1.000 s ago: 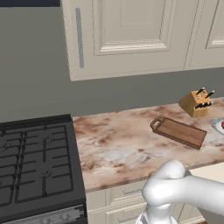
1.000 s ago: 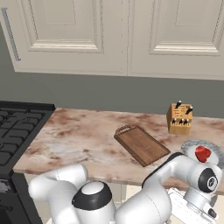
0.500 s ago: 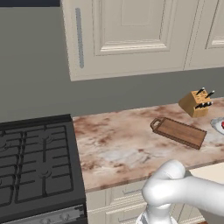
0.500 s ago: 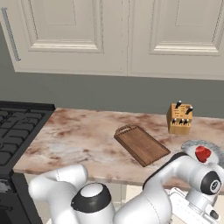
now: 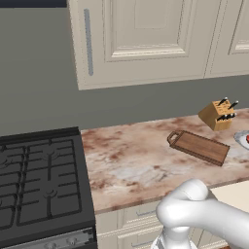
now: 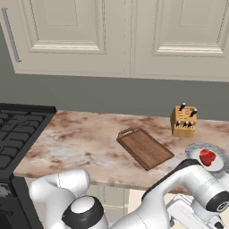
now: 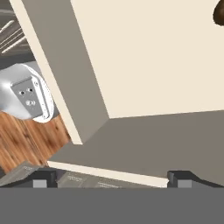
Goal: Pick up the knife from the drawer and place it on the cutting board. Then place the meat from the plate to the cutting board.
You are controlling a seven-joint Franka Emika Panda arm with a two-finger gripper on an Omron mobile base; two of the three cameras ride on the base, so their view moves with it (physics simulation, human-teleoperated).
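Observation:
In the hand view my gripper (image 7: 111, 179) is open, its two dark fingertips (image 7: 43, 179) far apart with nothing between them. It looks into the open drawer (image 7: 153, 57), whose pale beige inside spreads ahead. The dark brown end of the knife handle (image 7: 218, 13) peeks in at the top right corner; the blade is out of view. The cutting board (image 6: 145, 147) (image 5: 198, 147) lies bare on the marble counter. To its right the red meat (image 6: 207, 156) sits on the grey plate (image 6: 197, 150). The drawer's beige inside (image 5: 233, 192) shows below the counter edge.
A tan knife block (image 6: 184, 121) (image 5: 219, 115) stands behind the board near the wall. The black stove (image 5: 39, 185) takes up the counter's left end. Cream cabinet doors (image 6: 129, 36) hang above. The drawer's side wall (image 7: 65, 74) runs left of the gripper, with wooden floor (image 7: 26, 140) beyond.
My forearm has shifted slightly in the right base view. The board, plate and meat have not moved.

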